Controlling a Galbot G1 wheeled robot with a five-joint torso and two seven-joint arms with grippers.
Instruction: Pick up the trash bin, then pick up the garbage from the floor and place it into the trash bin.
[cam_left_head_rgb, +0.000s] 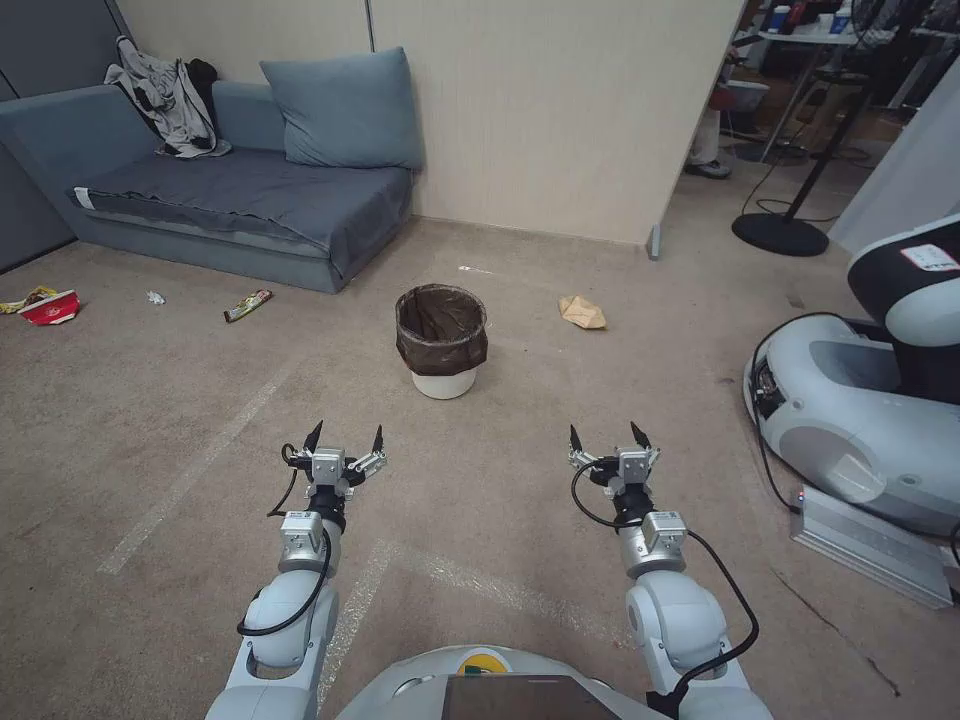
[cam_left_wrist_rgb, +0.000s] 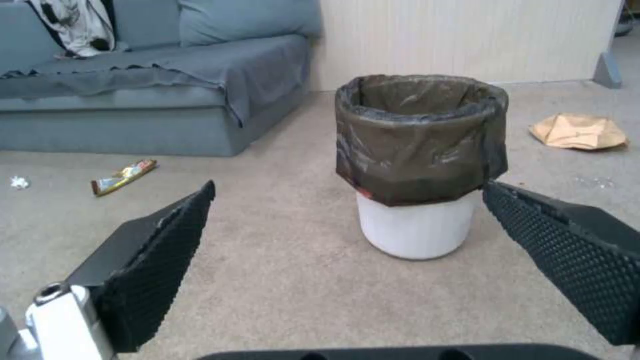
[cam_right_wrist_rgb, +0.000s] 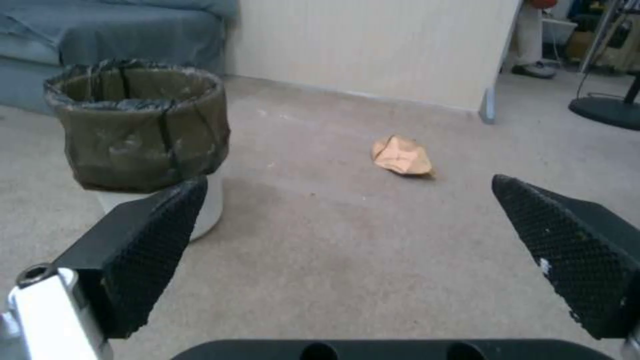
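The trash bin (cam_left_head_rgb: 441, 342), white with a dark bag folded over its rim, stands upright on the carpet ahead of me, also seen as the trash bin (cam_left_wrist_rgb: 420, 165) and the trash bin (cam_right_wrist_rgb: 141, 135). Garbage lies scattered: a crumpled tan paper bag (cam_left_head_rgb: 583, 312) right of the bin, a snack wrapper (cam_left_head_rgb: 248, 305), a white paper wad (cam_left_head_rgb: 155, 297) and a red carton (cam_left_head_rgb: 50, 308) to the left. My left gripper (cam_left_head_rgb: 345, 436) and right gripper (cam_left_head_rgb: 607, 434) hang open and empty, short of the bin on either side.
A blue sofa (cam_left_head_rgb: 230, 190) with grey clothes (cam_left_head_rgb: 170, 100) and a cushion stands at the back left. A beige partition wall (cam_left_head_rgb: 550, 110) rises behind the bin. Another robot's base (cam_left_head_rgb: 860, 410) sits at the right, and a stand's round foot (cam_left_head_rgb: 780, 233) beyond it.
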